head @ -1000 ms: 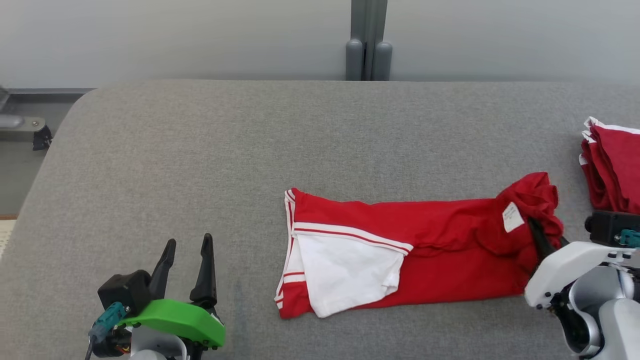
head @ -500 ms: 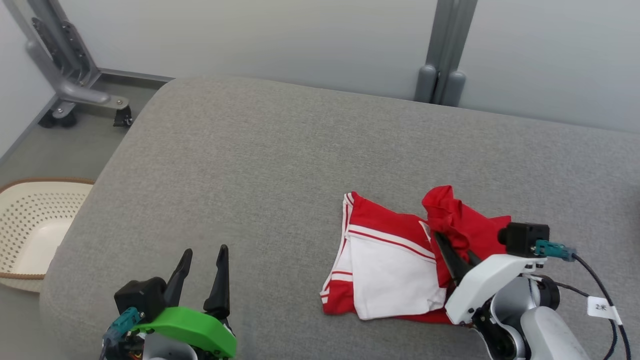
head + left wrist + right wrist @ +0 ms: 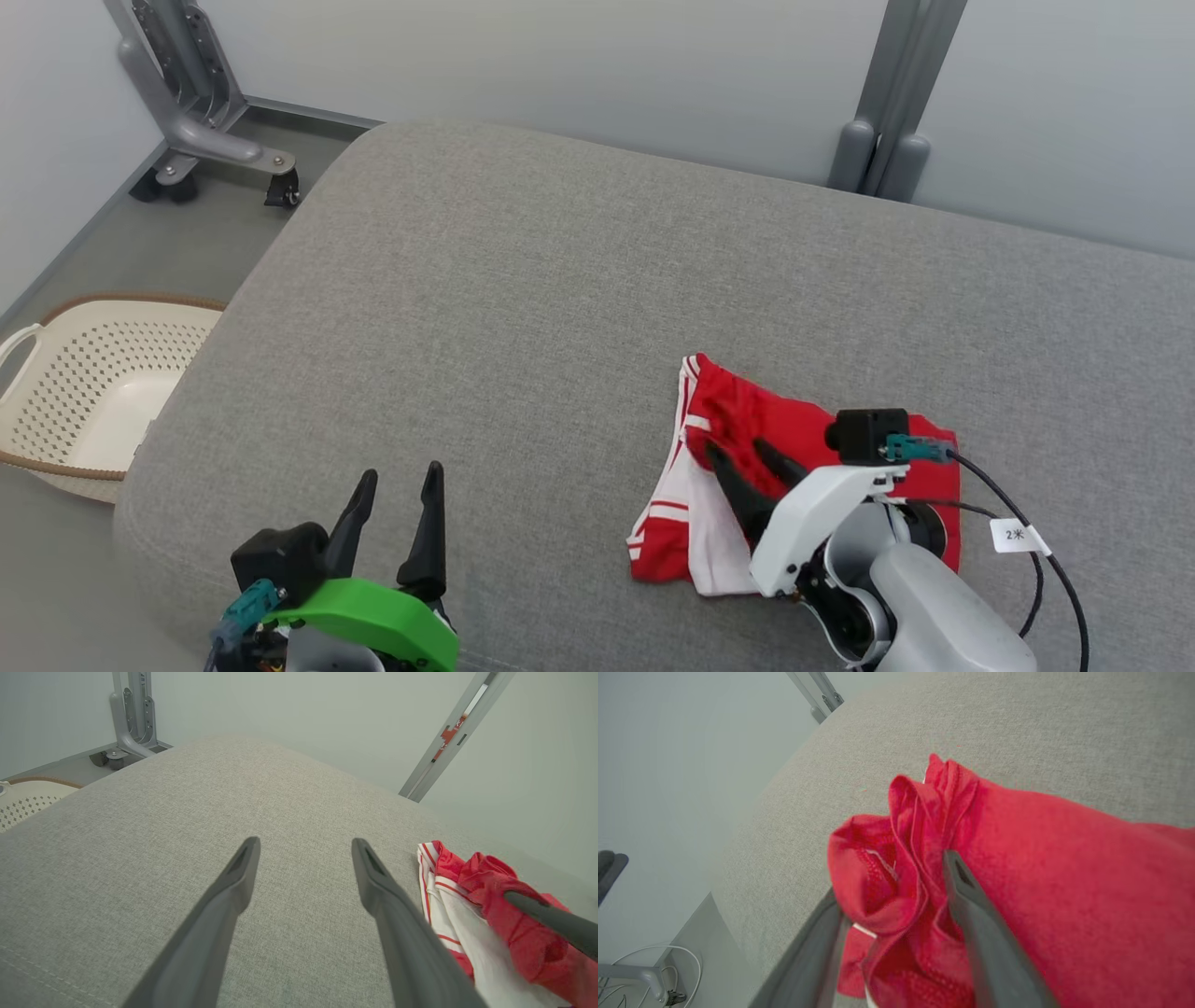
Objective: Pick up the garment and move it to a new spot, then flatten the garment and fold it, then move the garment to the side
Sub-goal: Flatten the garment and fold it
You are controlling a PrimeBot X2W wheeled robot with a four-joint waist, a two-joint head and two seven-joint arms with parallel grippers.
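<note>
One red-and-white garment [image 3: 747, 415] lies folded on the grey bench [image 3: 560, 280] in the head view, at the near right. Two end effectors show there. The left end effector [image 3: 400, 474] hovers at the lower left, its two fingers spread wide and empty. The right end effector [image 3: 738, 450] sits over the garment with two fingers parted. One pale basket [image 3: 112, 308] stands on the floor at the left.

In the left wrist view, two fingers gape over bare bench, with the garment [image 3: 490, 882] to their right.

In the right wrist view, two fingers stand apart with bunched red cloth [image 3: 1064, 858] between them.
</note>
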